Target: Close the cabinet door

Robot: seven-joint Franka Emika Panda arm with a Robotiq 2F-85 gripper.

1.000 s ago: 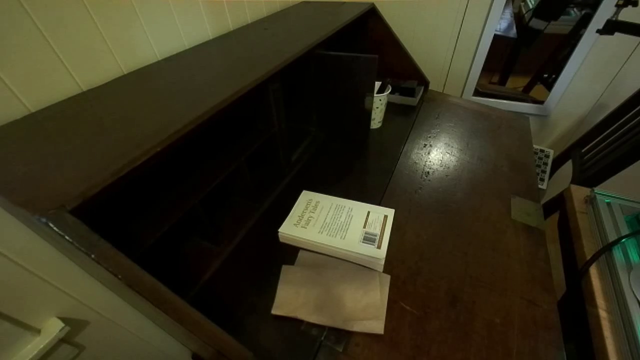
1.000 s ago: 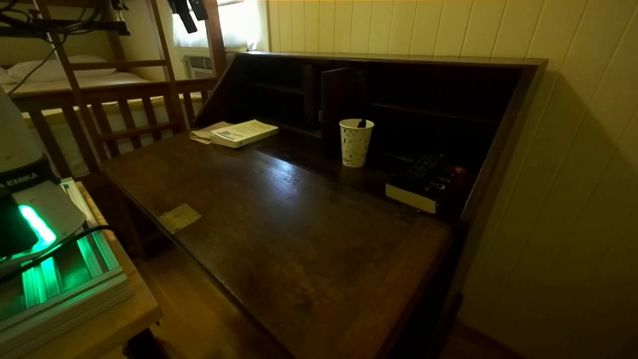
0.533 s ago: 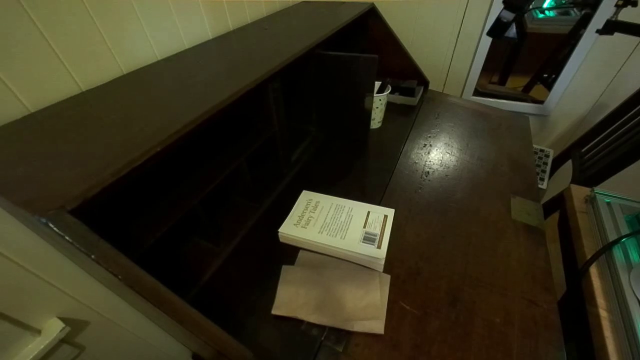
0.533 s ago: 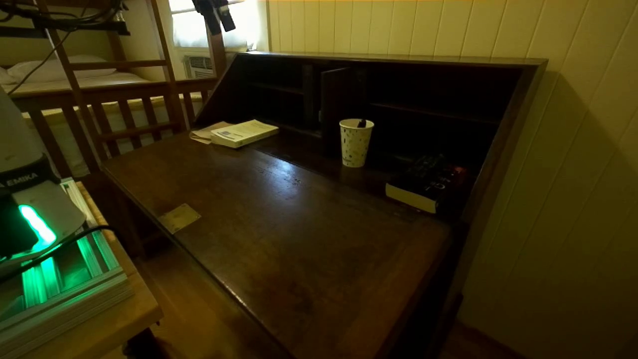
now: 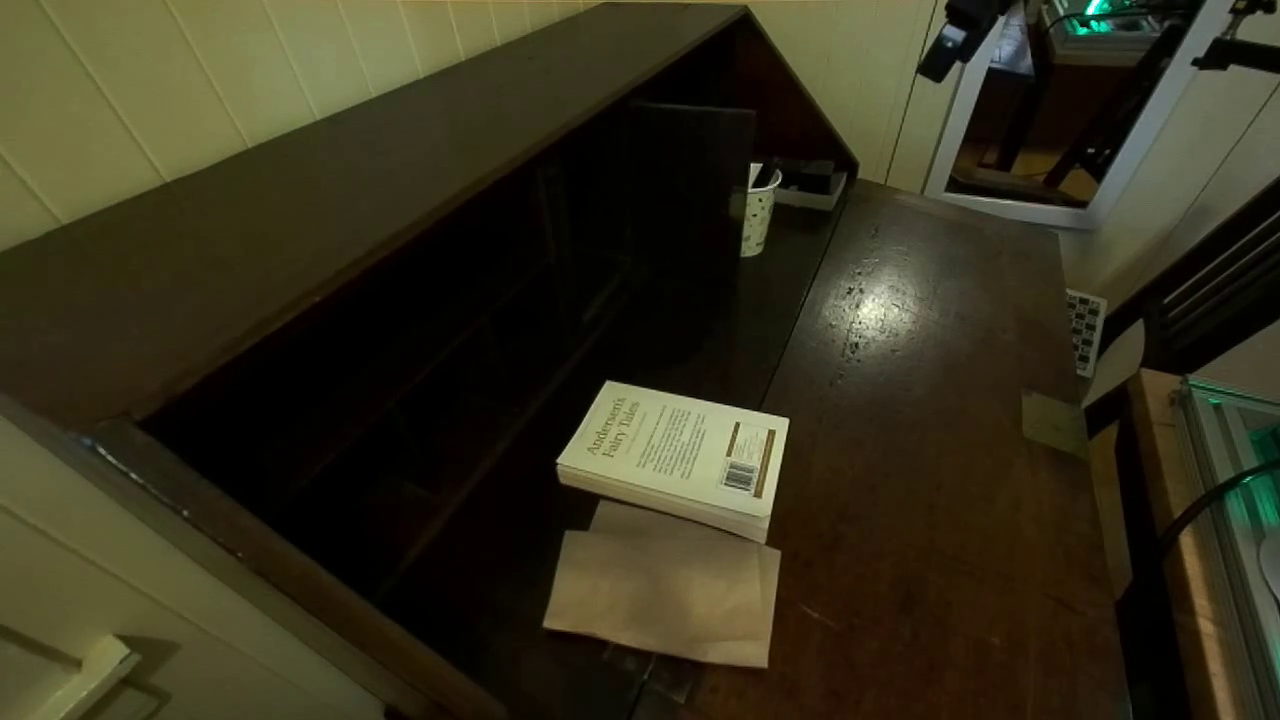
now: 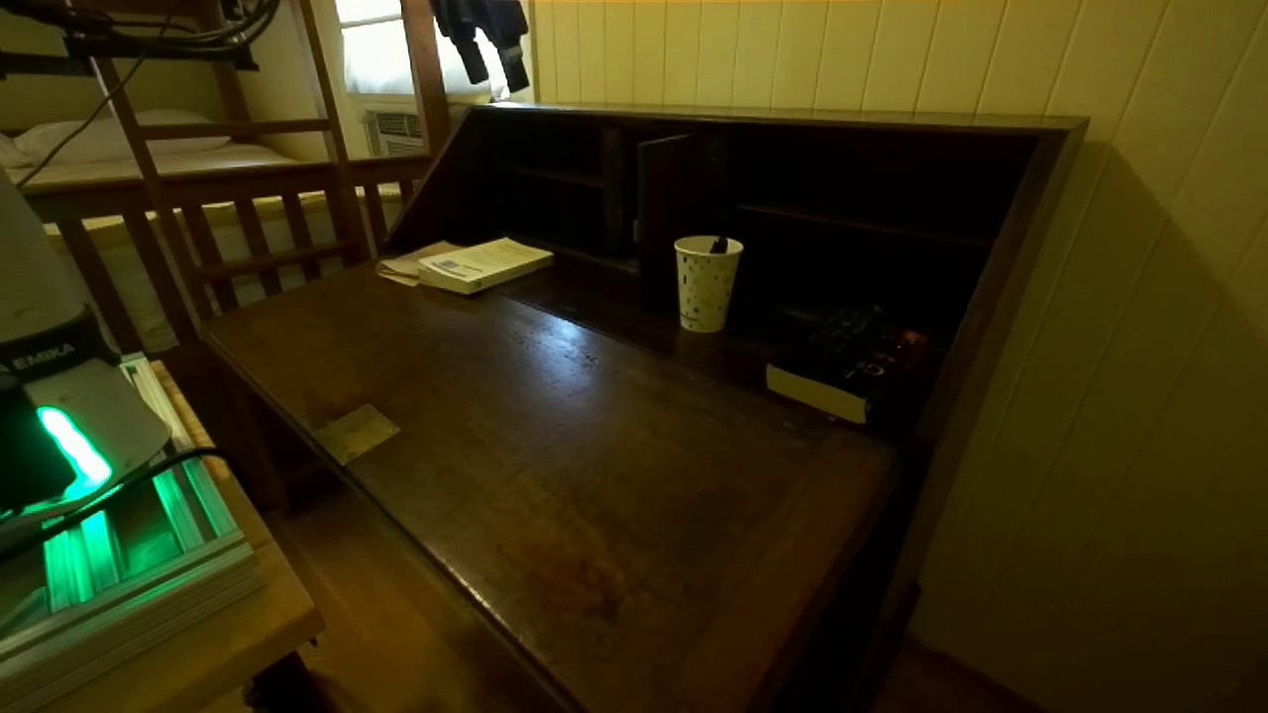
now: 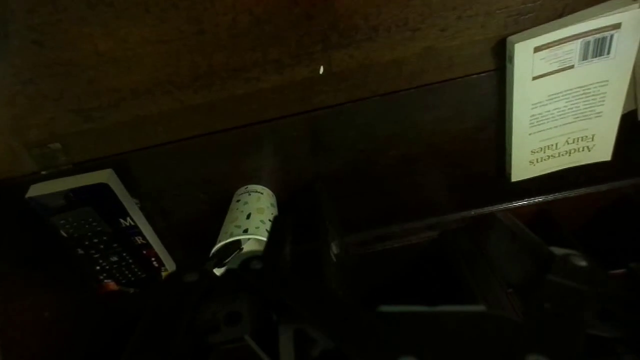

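One claw (image 6: 497,79) has shifted, spread; one cabinet door (image 5: 695,190) stands open; one cup (image 6: 705,292), two books (image 6: 487,264) (image 6: 847,356).

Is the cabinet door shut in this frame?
No, the cabinet door stands swung outward in an exterior view, partly hiding the patterned cup behind it.

Gripper (image 6: 496,79) high in both exterior views, tips down, slightly tilted; fingers (image 6: 516,73) clearly apart. In an exterior view, pale arm base (image 6: 42,282) at near left, green light (image 6: 75,456) low on it. Wrist view: gripper dark along the lower edge, detail lost.
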